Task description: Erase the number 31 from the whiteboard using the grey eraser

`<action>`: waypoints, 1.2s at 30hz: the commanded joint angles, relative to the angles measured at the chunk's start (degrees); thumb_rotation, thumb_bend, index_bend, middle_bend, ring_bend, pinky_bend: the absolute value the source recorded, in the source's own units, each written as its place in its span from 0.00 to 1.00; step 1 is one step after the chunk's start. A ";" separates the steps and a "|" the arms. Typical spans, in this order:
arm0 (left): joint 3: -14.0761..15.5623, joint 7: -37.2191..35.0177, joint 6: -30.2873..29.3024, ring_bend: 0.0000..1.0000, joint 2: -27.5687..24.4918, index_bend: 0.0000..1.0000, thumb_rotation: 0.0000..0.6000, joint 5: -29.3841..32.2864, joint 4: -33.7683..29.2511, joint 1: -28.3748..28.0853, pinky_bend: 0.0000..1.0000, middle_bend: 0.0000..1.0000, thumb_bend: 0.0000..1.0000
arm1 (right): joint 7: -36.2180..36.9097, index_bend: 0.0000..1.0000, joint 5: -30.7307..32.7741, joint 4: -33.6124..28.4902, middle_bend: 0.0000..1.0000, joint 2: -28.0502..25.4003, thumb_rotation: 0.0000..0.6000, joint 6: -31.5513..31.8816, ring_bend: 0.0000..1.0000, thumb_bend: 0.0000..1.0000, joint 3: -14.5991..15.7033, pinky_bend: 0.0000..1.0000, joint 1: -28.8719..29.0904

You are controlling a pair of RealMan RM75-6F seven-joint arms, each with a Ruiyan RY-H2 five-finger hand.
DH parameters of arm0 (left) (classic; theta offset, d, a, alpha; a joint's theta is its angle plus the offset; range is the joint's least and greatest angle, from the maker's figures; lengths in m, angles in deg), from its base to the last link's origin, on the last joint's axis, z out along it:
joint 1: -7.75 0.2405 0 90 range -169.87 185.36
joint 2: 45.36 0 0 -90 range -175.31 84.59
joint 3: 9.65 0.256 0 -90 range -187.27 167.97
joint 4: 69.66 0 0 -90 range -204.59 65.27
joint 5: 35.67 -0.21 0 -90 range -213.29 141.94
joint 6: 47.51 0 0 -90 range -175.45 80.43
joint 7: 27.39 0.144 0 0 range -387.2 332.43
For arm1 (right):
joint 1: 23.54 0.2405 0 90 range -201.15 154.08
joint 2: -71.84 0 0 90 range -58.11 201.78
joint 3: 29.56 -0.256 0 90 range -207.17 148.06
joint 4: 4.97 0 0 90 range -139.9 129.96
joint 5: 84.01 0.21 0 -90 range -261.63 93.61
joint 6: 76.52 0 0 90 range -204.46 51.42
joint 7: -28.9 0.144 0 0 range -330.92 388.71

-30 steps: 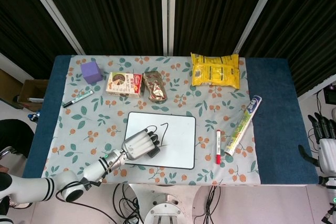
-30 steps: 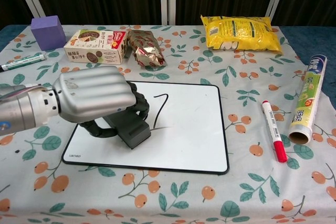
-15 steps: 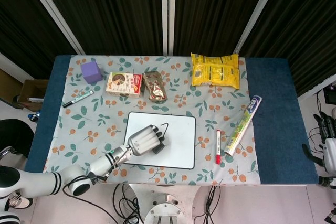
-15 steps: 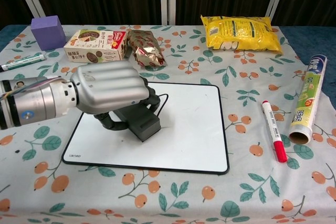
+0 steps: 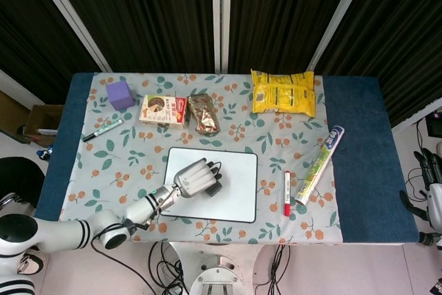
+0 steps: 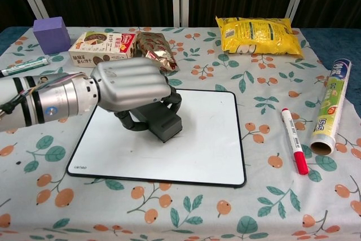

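Note:
The whiteboard lies flat at the front middle of the flowered cloth, and a thin black stroke still shows on its visible white surface. My left hand grips the grey eraser and presses it on the board's upper middle part; the hand covers most of the eraser and the board area beneath it. My right hand hangs at the far right edge of the head view, off the table, fingers apart and holding nothing.
A red marker and a foil roll lie right of the board. Behind it sit a snack box, a brown wrapper, a yellow bag, a purple cube and a green marker.
My left hand has slid the eraser up and to the right across the board. Most of the black strokes seen earlier no longer show. The right hand has stayed at about the same height.

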State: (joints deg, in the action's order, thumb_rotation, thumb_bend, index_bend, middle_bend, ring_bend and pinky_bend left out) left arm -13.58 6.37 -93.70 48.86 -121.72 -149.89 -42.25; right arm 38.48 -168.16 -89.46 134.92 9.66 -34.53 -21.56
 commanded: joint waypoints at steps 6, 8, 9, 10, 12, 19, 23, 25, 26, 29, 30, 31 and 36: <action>-0.75 -2.74 0.76 0.47 2.64 0.66 1.00 0.63 4.50 -1.92 0.57 0.57 0.41 | -0.37 0.00 -0.13 -0.27 0.00 -0.18 1.00 -0.16 0.00 0.24 0.15 0.00 0.01; -0.91 -3.25 1.01 0.47 3.18 0.66 1.00 0.67 5.60 -2.43 0.57 0.57 0.41 | -0.50 0.00 -0.20 -0.44 0.00 -0.31 1.00 -0.14 0.00 0.24 0.20 0.00 -0.02; -1.02 -3.63 1.19 0.47 3.55 0.66 1.00 0.74 6.33 -2.76 0.57 0.57 0.41 | -0.60 0.00 -0.22 -0.55 0.00 -0.35 1.00 -0.06 0.00 0.24 0.20 0.00 -0.06; -1.10 -3.92 1.31 0.47 3.81 0.66 1.00 0.76 6.84 -3.01 0.57 0.57 0.41 | -0.67 0.00 -0.21 -0.63 0.00 -0.37 1.00 -0.01 0.00 0.24 0.20 0.00 -0.09; -1.30 -4.65 1.48 0.47 4.42 0.66 1.00 0.76 7.94 -3.58 0.57 0.57 0.41 | -0.82 0.00 -0.14 -0.81 0.00 -0.42 1.00 0.08 0.00 0.24 0.18 0.00 -0.16; -2.37 -6.55 2.39 0.48 6.56 0.66 1.00 0.94 11.18 -5.92 0.57 0.58 0.42 | -1.27 0.00 -0.09 -1.47 0.00 -0.78 1.00 0.53 0.00 0.24 0.09 0.00 -0.39; -2.81 -7.51 2.80 0.48 7.74 0.67 1.00 1.14 12.70 -7.07 0.57 0.58 0.42 | -1.43 0.00 -0.10 -1.83 0.00 -1.03 1.00 0.82 0.00 0.24 0.10 0.00 -0.60; -2.89 -7.96 3.06 0.48 8.31 0.66 1.00 1.16 13.56 -7.65 0.57 0.58 0.42 | -1.47 0.00 -0.02 -1.97 0.00 -1.15 1.00 0.84 0.00 0.24 0.09 0.00 -0.67; -2.92 -8.16 3.16 0.48 8.55 0.67 1.00 1.15 13.95 -7.90 0.57 0.58 0.42 | -1.48 0.00 0.02 -2.00 0.00 -1.17 1.00 0.83 0.00 0.24 0.09 0.00 -0.70; -3.03 -8.85 3.53 0.48 9.37 0.67 1.00 1.32 15.06 -8.61 0.58 0.58 0.42 | -1.49 0.00 0.09 -2.09 0.00 -1.18 1.00 0.81 0.00 0.24 0.13 0.00 -0.78; -3.02 -9.05 3.62 0.48 9.67 0.67 1.00 1.35 15.49 -8.85 0.58 0.58 0.42 | -1.48 0.00 0.10 -2.08 0.00 -1.17 1.00 0.79 0.00 0.24 0.16 0.00 -0.81; -2.98 -9.25 3.65 0.48 9.90 0.67 1.00 1.30 15.80 -9.03 0.58 0.58 0.42 | -1.47 0.00 0.10 -2.08 0.00 -1.17 1.00 0.78 0.00 0.24 0.19 0.00 -0.83; -2.44 -10.24 3.34 0.48 10.46 0.67 1.00 0.81 17.12 -9.55 0.58 0.58 0.42 | -1.05 0.00 0.42 -1.61 0.00 -1.00 1.00 0.76 0.00 0.24 0.21 0.00 -1.07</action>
State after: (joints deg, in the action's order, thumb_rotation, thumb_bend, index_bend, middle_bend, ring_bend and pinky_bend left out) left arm -16.08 -3.79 -90.31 59.27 -120.85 -132.84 -51.74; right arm 37.40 -167.76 -91.10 133.89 10.44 -34.32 -22.60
